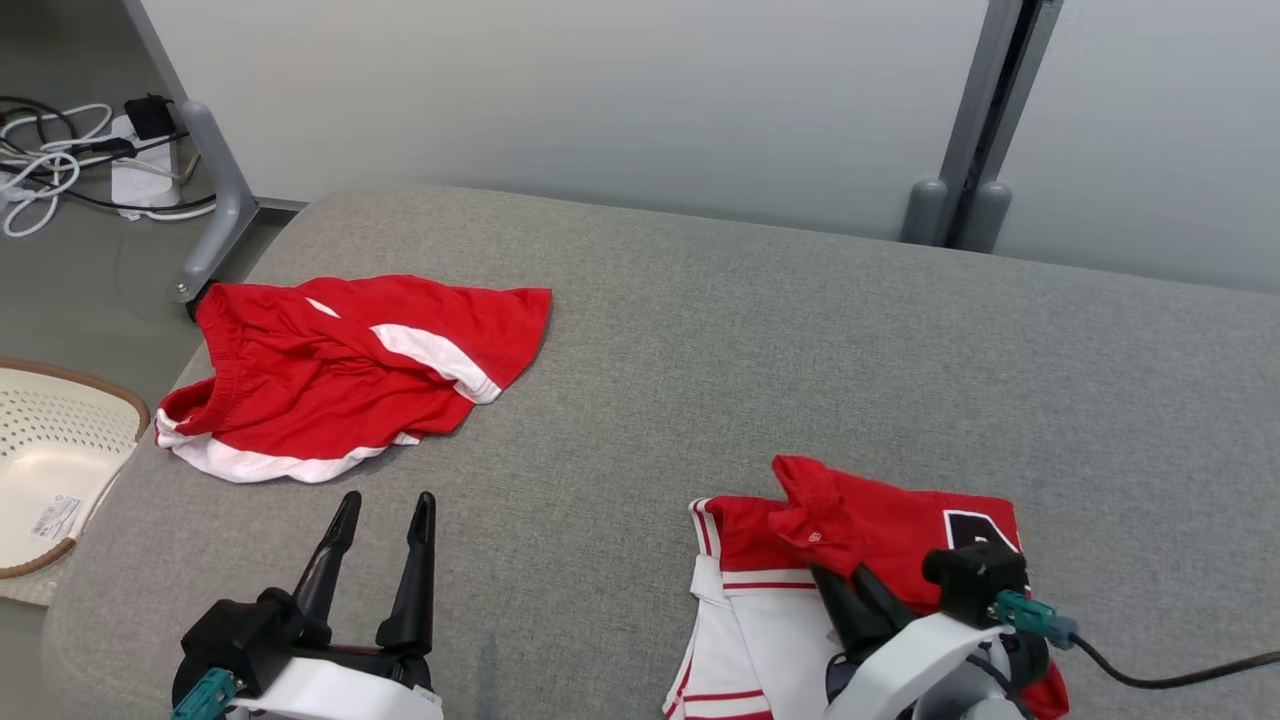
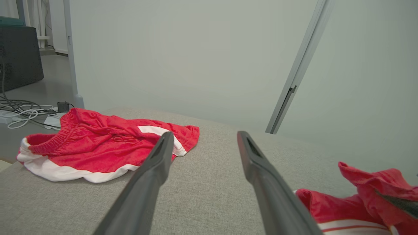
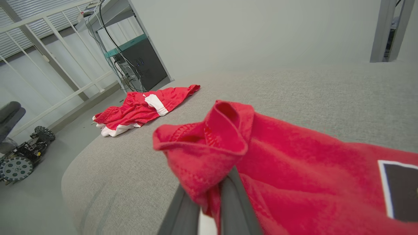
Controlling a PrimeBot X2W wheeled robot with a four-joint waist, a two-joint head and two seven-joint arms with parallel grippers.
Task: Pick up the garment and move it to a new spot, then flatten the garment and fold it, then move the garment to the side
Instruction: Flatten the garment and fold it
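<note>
The garment [image 1: 890, 530] is a red and white jersey with a dark patch. It lies partly folded at the near right of the grey padded table [image 1: 760, 340]. My right gripper [image 1: 840, 585] is shut on a raised red fold of it. In the right wrist view that fold of the garment [image 3: 228, 137] wraps over the tips of the right gripper [image 3: 209, 209]. Over bare table at the near left, my left gripper [image 1: 388, 505] is open and holds nothing. The left wrist view has the left gripper [image 2: 205, 135] spread wide, with the garment [image 2: 369, 189] off to the right.
Red shorts with white trim [image 1: 340, 370] lie spread at the table's far left corner, also in the wrist views [image 2: 98, 147] [image 3: 143, 109]. A pale perforated basket [image 1: 60, 450] sits beside the table's left edge. Cables [image 1: 60, 160] and a grey post [image 1: 215, 200] stand beyond it.
</note>
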